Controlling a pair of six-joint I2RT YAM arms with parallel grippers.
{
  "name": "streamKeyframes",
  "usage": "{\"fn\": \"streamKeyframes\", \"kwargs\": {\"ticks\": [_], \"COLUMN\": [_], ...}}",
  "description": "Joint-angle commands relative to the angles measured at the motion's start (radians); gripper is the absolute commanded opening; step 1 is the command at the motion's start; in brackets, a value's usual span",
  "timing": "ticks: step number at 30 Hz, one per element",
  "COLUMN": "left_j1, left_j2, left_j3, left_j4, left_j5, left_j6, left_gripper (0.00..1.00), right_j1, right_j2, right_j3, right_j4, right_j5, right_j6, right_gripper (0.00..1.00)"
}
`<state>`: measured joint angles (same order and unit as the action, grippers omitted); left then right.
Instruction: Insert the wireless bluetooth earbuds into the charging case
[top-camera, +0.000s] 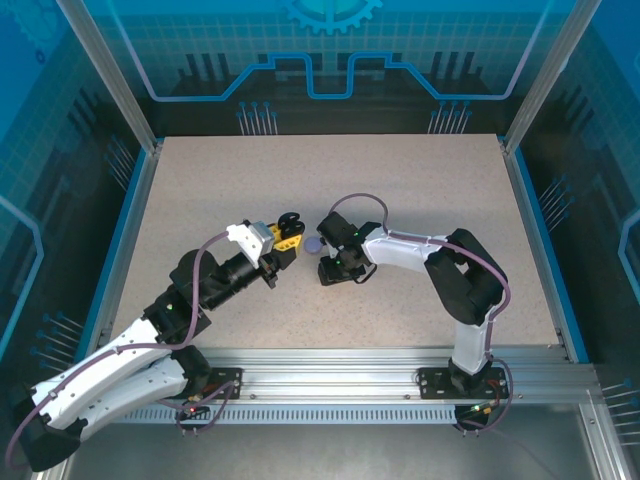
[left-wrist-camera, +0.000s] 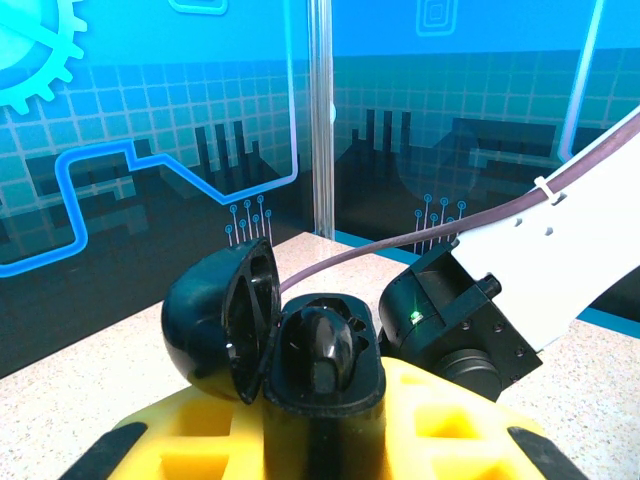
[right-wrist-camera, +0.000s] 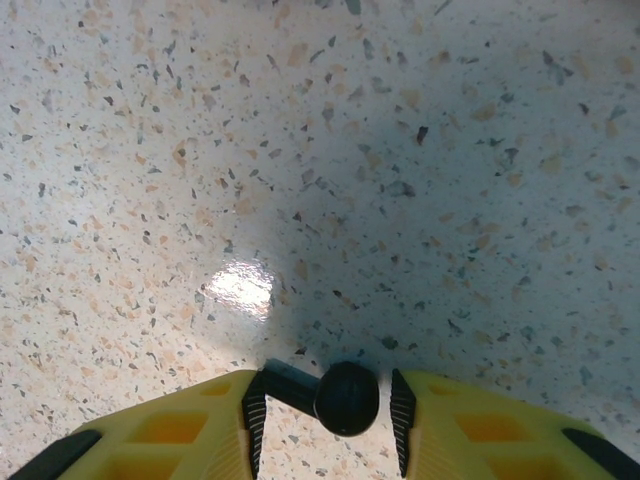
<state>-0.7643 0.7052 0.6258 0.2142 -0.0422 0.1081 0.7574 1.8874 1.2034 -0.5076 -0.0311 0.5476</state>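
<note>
Black plastic charging case (left-wrist-camera: 320, 375) clamped in the left gripper (left-wrist-camera: 322, 440), yellow fingers (left-wrist-camera: 445, 425) closed on both sides of its base. Lid (left-wrist-camera: 215, 320) hinged wide open, leaning away to the left of the base in the left wrist view. Inside the base, glossy black moulded shapes with one rounded lump in the middle. Black on black, so cannot tell whether an earbud is seated there.

Black earbud (right-wrist-camera: 347, 397) between the fingers of the right gripper (right-wrist-camera: 328, 410). Round head toward the pad on the right of that view, short stem lying sideways and touching the pad (right-wrist-camera: 254, 418) on the left of it. Thin sliver of gap beside the head, so cannot tell whether truly pinched or merely bracketed. Speckled tabletop (right-wrist-camera: 400, 150) straight below, marked by a bright glare spot and a broad soft shadow.

From the top camera, left arm (top-camera: 120, 360) stretched up and to the right from its base, forearm high, wrist raised, case held out toward the middle of the tabletop. Gripper roughly level, judging by the back wall ahead in its own wrist view. Right arm (top-camera: 440, 270) folded at a sharp elbow, white forearm reaching left, wrist bent to aim the gripper down at the tabletop.

Both wrists near each other at mid-table, apart. Small lavender round object (top-camera: 313, 243) on the tabletop between them, too small to tell case from earbud.
</note>
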Motion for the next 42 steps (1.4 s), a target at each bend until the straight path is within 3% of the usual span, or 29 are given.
{"fn": "streamKeyframes", "kwargs": {"ticks": [1,18,34,42], "left_j1": [-0.008,-0.008,-0.008,-0.008], "left_j2": [-0.004,-0.006,-0.013,-0.013], "left_j3": [0.011,0.011,0.009,0.008], "left_j4": [0.025,0.02,0.014,0.017], "left_j5": [-0.013,-0.014,-0.018,-0.017], "left_j6": [0.018,0.016,0.015,0.013], "left_gripper": [0.0,0.0,0.0,0.0], "right_j1": [0.005,0.031,0.096,0.103], "right_j2": [0.01,0.089,0.118,0.136], "right_j3": [0.001,0.088,0.164,0.164], "right_j4": [-0.002,0.025,-0.188,-0.191], "right_j5": [-0.025,-0.055,0.089,0.113], "right_j6": [0.02,-0.026,-0.079,-0.081], "right_gripper": [0.39,0.34,0.32,0.3]}}
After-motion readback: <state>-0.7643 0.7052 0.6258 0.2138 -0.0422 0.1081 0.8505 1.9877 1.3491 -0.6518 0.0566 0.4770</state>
